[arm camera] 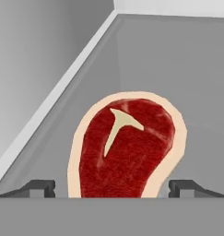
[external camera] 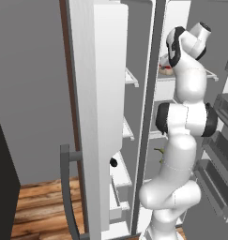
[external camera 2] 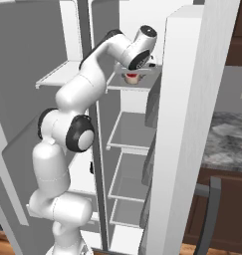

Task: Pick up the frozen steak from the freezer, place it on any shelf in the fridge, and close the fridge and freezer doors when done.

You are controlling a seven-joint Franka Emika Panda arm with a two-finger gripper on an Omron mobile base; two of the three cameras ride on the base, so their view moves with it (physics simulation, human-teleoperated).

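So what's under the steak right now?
The steak lies flat on a grey fridge shelf, between the open gripper fingertips. The shelf patch directly beneath it is covered.

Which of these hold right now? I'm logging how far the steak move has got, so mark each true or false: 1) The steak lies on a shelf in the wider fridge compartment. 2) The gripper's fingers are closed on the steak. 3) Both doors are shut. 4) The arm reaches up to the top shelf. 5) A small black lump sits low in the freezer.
1) True: the frozen steak lies flat on the shelf of the fridge.
2) False: the gripper is open, its fingertips standing clear on either side of the steak.
3) False: the fridge and freezer doors stand open.
4) True.
5) True: the small black lump sits low in the freezer.
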